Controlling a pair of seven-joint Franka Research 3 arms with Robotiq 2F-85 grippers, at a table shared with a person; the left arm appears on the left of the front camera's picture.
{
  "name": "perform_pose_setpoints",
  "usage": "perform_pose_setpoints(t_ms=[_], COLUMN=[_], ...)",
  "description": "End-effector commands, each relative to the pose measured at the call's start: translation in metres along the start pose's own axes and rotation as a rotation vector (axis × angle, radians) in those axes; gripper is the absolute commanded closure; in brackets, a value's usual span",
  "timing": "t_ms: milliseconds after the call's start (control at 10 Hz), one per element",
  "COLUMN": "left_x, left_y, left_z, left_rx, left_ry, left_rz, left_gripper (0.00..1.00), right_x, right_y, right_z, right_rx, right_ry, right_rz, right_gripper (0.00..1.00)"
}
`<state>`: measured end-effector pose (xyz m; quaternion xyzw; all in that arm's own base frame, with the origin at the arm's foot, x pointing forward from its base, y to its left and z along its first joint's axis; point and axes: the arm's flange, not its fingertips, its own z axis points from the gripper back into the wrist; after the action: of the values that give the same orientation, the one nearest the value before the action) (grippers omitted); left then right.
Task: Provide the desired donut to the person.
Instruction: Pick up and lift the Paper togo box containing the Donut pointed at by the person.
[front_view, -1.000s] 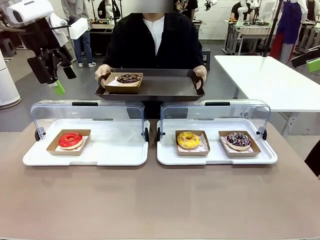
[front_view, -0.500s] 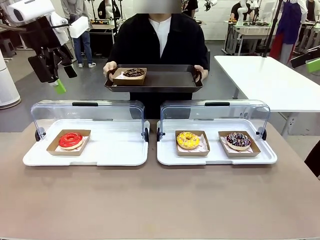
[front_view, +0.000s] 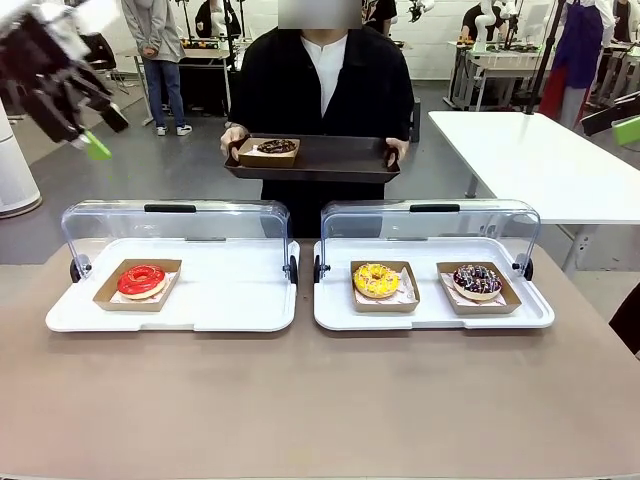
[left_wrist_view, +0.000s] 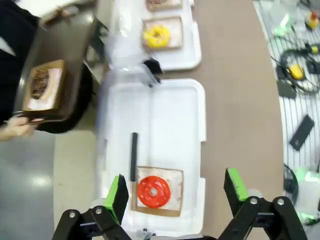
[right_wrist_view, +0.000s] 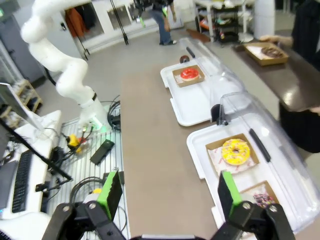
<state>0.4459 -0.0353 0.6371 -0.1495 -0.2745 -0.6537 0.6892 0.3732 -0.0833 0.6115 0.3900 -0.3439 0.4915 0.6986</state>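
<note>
Drawn back from the bench (front_view: 320, 400), the person in black (front_view: 320, 90) holds one dark rectangular tray (front_view: 335, 165) carrying one chocolate donut (front_view: 276, 147); the left fingers (front_view: 97, 147) have swung up-left. Two white lidded trays (front_view: 235, 312) hold a red glazed donut (front_view: 141, 280), a yellow donut (front_view: 376, 280) and a sprinkled donut (front_view: 477, 281), with the bench front bare. Left wrist: the fingers are spread, empty, above the red donut. Right wrist: the right fingers (right_wrist_view: 227, 192) are spread, empty, over open bench.

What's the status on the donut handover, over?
Left gripper open, empty, raised, facing the red donut. Right gripper open, empty. Chocolate donut boxed on the dark tray the person holds. Display covers up.
</note>
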Motion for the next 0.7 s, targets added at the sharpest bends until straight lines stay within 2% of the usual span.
perform_pose_setpoints(t_ms=[0,300,600], left_x=[-0.048,-0.129,-0.191], left_y=[-0.006,-0.012,-0.011], left_z=[0.013,0.039,0.051], left_rx=[0.038,0.065,0.024], left_ry=[-0.182,-0.255,-0.334], left_rz=[0.008,0.118,0.225], left_gripper=[0.00,0.00,0.00], right_x=[0.000,0.000,0.000], right_y=[0.001,0.001,0.001], right_z=[-0.001,-0.001,-0.001], right_rx=[0.007,0.007,0.007], right_ry=[-0.005,-0.005,-0.005], right_rz=[0.011,0.011,0.011], right_gripper=[0.00,0.00,0.00])
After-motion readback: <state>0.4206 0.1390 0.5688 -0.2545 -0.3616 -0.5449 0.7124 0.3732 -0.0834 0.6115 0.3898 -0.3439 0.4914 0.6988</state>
